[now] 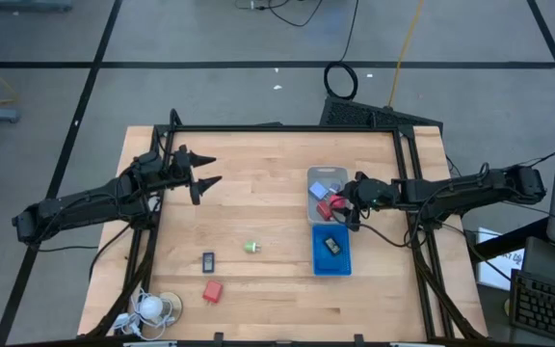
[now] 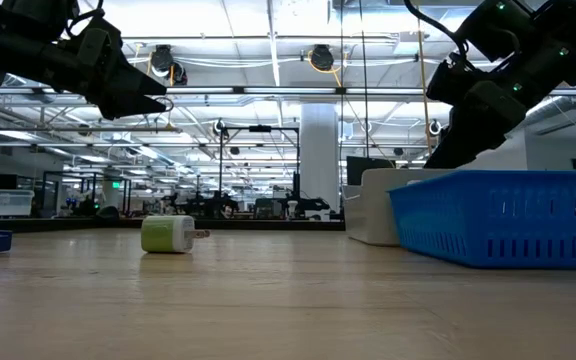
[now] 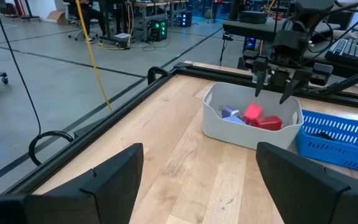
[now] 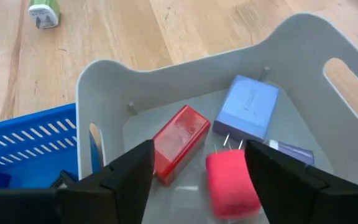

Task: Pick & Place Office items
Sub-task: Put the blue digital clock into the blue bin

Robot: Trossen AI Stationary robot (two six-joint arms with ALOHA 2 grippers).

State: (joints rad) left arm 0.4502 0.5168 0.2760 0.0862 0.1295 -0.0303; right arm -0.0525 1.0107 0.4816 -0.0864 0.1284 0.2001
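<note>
My right gripper (image 1: 343, 205) hovers open over the pale tray (image 1: 327, 174), its fingers above the tray's contents without touching them. Inside lie a red block (image 4: 179, 143), a pinkish-red plug block (image 4: 229, 183) and a light-blue cube (image 4: 248, 109). A dark rectangular piece (image 1: 331, 245) lies in the blue tray (image 1: 318, 266). On the bare wood lie a green bit (image 1: 251, 247), a dark piece (image 1: 208, 261) and a red block (image 1: 212, 290). My left gripper (image 1: 203, 173) waits open, raised above the table's far left part.
The two trays stand end to end on the table's right half, the pale one farther, the blue one nearer. A white round coiled-cord thing (image 1: 152, 306) sits at the near left corner. A black frame rail (image 1: 287, 128) runs along the far edge. Bare wood spans the middle.
</note>
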